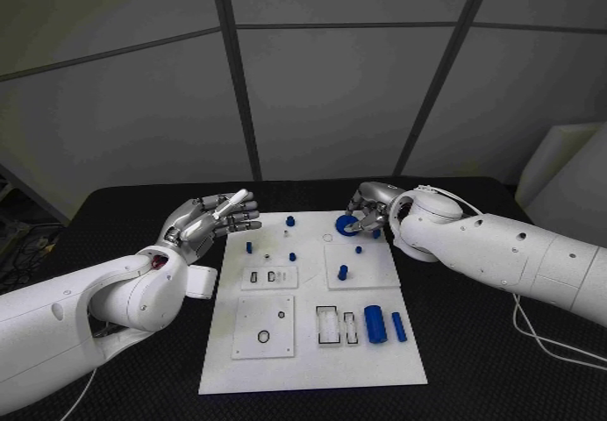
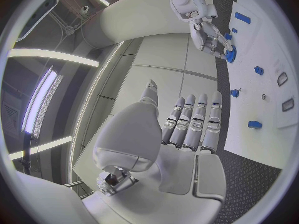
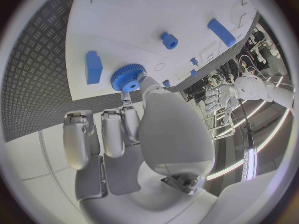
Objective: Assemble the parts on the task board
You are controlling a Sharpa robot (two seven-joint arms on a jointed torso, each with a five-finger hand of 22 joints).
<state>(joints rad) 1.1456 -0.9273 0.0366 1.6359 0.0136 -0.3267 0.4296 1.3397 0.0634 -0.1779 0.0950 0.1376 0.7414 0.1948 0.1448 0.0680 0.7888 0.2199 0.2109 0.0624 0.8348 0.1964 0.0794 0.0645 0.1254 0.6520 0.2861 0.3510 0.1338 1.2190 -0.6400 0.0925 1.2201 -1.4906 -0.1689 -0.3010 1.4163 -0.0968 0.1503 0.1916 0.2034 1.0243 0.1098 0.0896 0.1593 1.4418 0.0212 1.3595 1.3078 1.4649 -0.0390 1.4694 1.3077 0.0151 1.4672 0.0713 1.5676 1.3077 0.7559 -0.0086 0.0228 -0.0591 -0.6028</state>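
Note:
The white task board (image 1: 310, 355) lies in the middle of the black table. At its far right edge my right hand (image 1: 374, 210) pinches a blue gear (image 1: 346, 225) between thumb and a finger, low over the board; the right wrist view shows the gear (image 3: 127, 78) at the fingertips, next to a blue block (image 3: 94, 67). My left hand (image 1: 209, 219) hovers by the board's far left corner, fingers stretched out and holding nothing; its own view shows the hand (image 2: 187, 129) flat. A blue cylinder (image 1: 374, 323) and a blue bar (image 1: 398, 327) lie at the near right. Small blue pegs (image 1: 292, 257) stand mid-board.
White inset plates with slots (image 1: 268, 277) and a ring outline (image 1: 265, 326) sit on the board's left half. A white cable (image 1: 544, 338) trails on the table under my right arm. A white panel (image 1: 563, 167) leans at the far right.

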